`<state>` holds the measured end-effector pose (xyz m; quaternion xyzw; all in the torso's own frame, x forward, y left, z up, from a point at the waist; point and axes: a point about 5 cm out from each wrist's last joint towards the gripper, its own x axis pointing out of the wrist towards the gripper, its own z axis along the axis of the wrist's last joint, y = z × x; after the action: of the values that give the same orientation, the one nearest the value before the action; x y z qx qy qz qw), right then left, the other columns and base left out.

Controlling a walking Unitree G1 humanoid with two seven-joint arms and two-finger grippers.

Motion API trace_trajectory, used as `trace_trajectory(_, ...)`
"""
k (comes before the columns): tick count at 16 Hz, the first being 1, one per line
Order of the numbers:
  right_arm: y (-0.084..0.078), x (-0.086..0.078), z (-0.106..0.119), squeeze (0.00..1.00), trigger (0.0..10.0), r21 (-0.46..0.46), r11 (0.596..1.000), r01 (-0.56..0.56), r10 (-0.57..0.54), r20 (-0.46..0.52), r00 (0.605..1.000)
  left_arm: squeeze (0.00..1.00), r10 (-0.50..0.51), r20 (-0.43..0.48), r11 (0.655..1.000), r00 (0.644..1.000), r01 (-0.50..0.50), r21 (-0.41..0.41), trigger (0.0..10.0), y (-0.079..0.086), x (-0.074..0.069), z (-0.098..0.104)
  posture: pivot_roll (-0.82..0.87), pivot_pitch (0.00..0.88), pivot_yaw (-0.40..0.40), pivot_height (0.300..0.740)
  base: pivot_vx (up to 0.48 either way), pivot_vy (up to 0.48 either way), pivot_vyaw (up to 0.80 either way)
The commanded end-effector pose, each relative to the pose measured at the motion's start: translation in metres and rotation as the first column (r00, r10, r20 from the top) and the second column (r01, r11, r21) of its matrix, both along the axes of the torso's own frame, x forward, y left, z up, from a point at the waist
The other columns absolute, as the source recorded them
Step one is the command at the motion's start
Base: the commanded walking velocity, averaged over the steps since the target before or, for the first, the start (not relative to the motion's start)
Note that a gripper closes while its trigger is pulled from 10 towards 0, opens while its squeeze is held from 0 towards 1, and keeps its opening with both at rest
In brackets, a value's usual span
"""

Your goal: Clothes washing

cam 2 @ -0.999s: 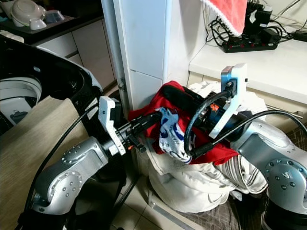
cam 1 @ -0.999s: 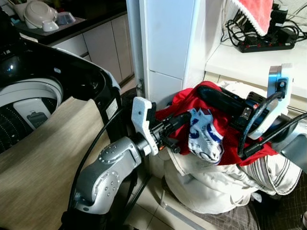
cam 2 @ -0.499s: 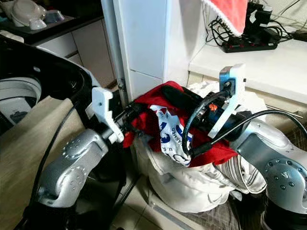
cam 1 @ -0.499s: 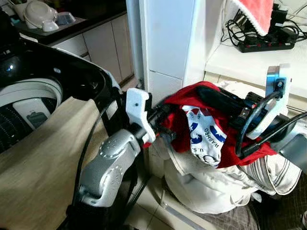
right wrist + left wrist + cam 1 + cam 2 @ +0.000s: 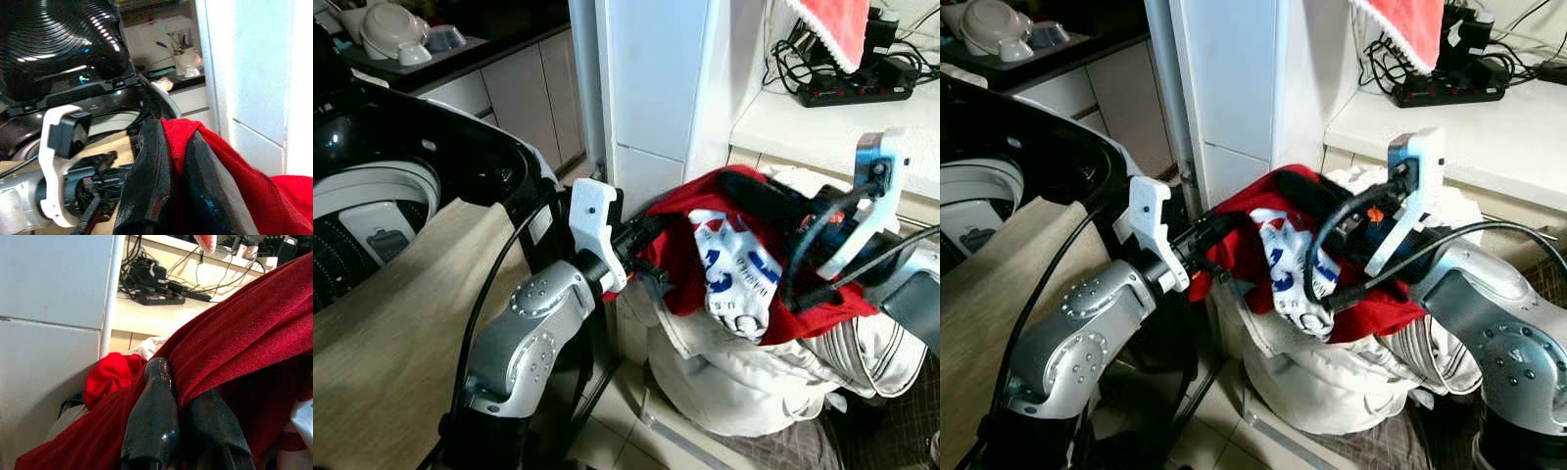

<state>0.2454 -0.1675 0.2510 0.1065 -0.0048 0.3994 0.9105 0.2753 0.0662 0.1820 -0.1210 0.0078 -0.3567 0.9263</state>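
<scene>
A red garment (image 5: 685,259) with a white and blue printed patch (image 5: 736,279) is stretched between both grippers, above a heap of pale laundry (image 5: 734,377) on the floor beside a white cabinet (image 5: 656,88). The left gripper (image 5: 183,396) pinches one edge of the red cloth, its black fingers (image 5: 151,421) pressed together on the fold. The right gripper (image 5: 173,161) pinches the opposite edge the same way. To the robot's left stands an open top-loading washer (image 5: 372,201), with a beige cloth (image 5: 401,313) draped over its front. A power strip (image 5: 857,93) and cables lie on the white surface (image 5: 803,127) behind.
</scene>
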Motion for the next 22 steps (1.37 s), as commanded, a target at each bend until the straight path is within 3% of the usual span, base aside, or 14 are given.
trace_trajectory(1, -0.006, 0.003, 0.008, 0.00, 10.0, 0.007, 0.999, 0.051, -0.051, 0.048, 0.998, 0.00, 0.066, -0.022, 0.998, 0.998, -0.065, 0.025, 0.0, 0.012, 0.003, -0.006, -0.12, 0.000, 0.071, 0.740, 0.000, 0.000, 0.00)
trace_trajectory(2, -0.012, 0.007, 0.009, 0.10, 10.0, 0.028, 0.994, 0.104, -0.106, 0.043, 0.993, 0.00, 0.083, -0.031, 0.996, 0.996, -0.083, 0.019, 0.0, 0.015, 0.004, -0.004, -0.12, 0.000, 0.071, 0.740, 0.000, 0.000, 0.00)
trace_trajectory(3, -0.014, 0.008, 0.010, 0.29, 10.0, 0.037, 0.992, 0.119, -0.121, 0.042, 0.992, 0.00, 0.085, -0.035, 0.996, 0.996, -0.084, 0.017, 0.0, 0.015, 0.005, -0.004, -0.12, 0.000, 0.071, 0.740, 0.000, 0.000, 0.00)
trace_trajectory(4, -0.016, 0.008, 0.010, 1.00, 10.0, 0.052, 0.990, 0.129, -0.131, 0.039, 0.991, 0.00, 0.079, -0.047, 0.997, 0.996, -0.079, 0.008, 0.0, 0.015, 0.004, -0.005, -0.12, 0.000, 0.075, 0.740, 0.000, 0.000, 0.00)
trace_trajectory(10, -0.017, -0.002, 0.018, 1.00, 10.0, 0.146, 0.986, 0.075, -0.083, 0.050, 0.995, 0.00, 0.095, -0.084, 0.994, 0.992, -0.090, 0.066, 0.0, 0.016, 0.007, -0.013, -0.13, 0.000, 0.074, 0.740, 0.000, 0.000, 0.00)
trace_trajectory(12, -0.027, -0.002, 0.021, 1.00, 10.0, 0.165, 0.975, 0.151, -0.163, 0.062, 0.985, 0.00, 0.139, -0.088, 0.985, 0.986, -0.128, 0.112, 0.0, 0.021, 0.010, -0.016, -0.13, 0.000, 0.074, 0.740, 0.000, 0.000, 0.00)
trace_trajectory(13, -0.033, 0.000, 0.018, 0.40, 10.0, 0.149, 0.965, 0.218, -0.227, 0.048, 0.973, 0.00, 0.154, -0.079, 0.983, 0.985, -0.145, 0.108, 0.0, 0.022, 0.013, -0.014, -0.13, 0.000, 0.074, 0.740, 0.000, 0.000, 0.00)
trace_trajectory(14, -0.034, 0.001, 0.017, 0.40, 10.0, 0.142, 0.962, 0.235, -0.243, 0.045, 0.969, 0.00, 0.153, -0.081, 0.984, 0.985, -0.144, 0.102, 0.0, 0.022, 0.013, -0.014, -0.13, 0.000, 0.074, 0.740, 0.000, 0.000, 0.00)
trace_trajectory(15, -0.036, 0.002, 0.011, 0.00, 10.0, 0.134, 0.948, 0.289, -0.293, 0.015, 0.956, 0.00, 0.293, -0.029, 0.946, 0.956, -0.286, 0.155, 10.0, 0.029, 0.025, -0.007, -0.13, 0.000, 0.078, 0.740, 0.000, 0.000, 0.00)
trace_trajectory(16, -0.036, 0.002, 0.011, 0.00, 10.0, 0.134, 0.948, 0.289, -0.293, 0.015, 0.956, 0.00, 0.293, -0.029, 0.946, 0.956, -0.286, 0.155, 10.0, 0.029, 0.025, -0.007, -0.13, 0.000, 0.078, 0.740, 0.000, 0.000, 0.00)
trace_trajectory(17, -0.032, 0.002, -0.003, 0.00, 10.0, 0.082, 0.940, 0.330, -0.328, -0.030, 0.944, 0.00, 0.412, 0.014, 0.884, 0.911, -0.403, 0.238, 10.0, 0.041, 0.037, 0.008, -0.13, 0.000, 0.077, 0.740, 0.000, 0.000, 0.00)
trace_trajectory(18, -0.031, 0.001, -0.005, 0.00, 10.0, 0.075, 0.940, 0.332, -0.330, -0.038, 0.943, 0.00, 0.404, 0.009, 0.884, 0.915, -0.392, 0.256, 10.0, 0.042, 0.038, 0.011, -0.13, 0.000, 0.077, 0.740, 0.000, 0.000, 0.00)
trace_trajectory(19, -0.028, 0.001, -0.008, 0.00, 10.0, 0.064, 0.941, 0.334, -0.331, -0.045, 0.942, 0.00, 0.224, 0.041, 0.958, 0.974, -0.227, 0.173, 10.0, 0.037, 0.033, 0.020, -0.12, 0.000, 0.077, 0.740, 0.000, 0.000, 0.00)
trace_trajectory(22, -0.016, 0.002, -0.012, 0.00, 10.0, 0.020, 0.949, 0.314, -0.313, -0.036, 0.949, 0.00, 0.316, 0.079, 0.911, 0.946, -0.325, 0.255, 10.0, 0.057, 0.050, 0.029, -0.11, 0.000, 0.070, 0.740, 0.000, 0.000, 0.00)
